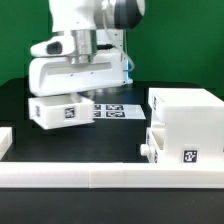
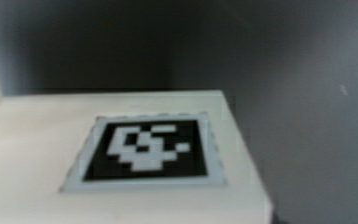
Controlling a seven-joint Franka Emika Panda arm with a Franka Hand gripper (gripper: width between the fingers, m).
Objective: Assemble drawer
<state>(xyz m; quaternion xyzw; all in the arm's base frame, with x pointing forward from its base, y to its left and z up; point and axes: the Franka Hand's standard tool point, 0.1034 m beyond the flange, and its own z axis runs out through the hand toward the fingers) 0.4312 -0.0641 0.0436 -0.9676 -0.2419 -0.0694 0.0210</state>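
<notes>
A small white tray (image 1: 60, 110) with a square tag on its side is at the exterior view's left, held in my gripper (image 1: 76, 92). The hand's white body presses close over the tray's top, and the fingers are hidden. In the wrist view the tray's flat white face (image 2: 51, 120) and its black-and-white tag (image 2: 149, 150) fill the lower left of the picture, and no fingertip shows. The tall boxy case (image 1: 190, 112) stands at the exterior view's right. A drawer with a knob (image 1: 145, 150) sits in the case's left side.
The marker board (image 1: 118, 110) lies flat on the black table between the first tray and the case. A long low white rail (image 1: 100, 178) runs along the front edge, with a short piece at the exterior view's left (image 1: 5, 140).
</notes>
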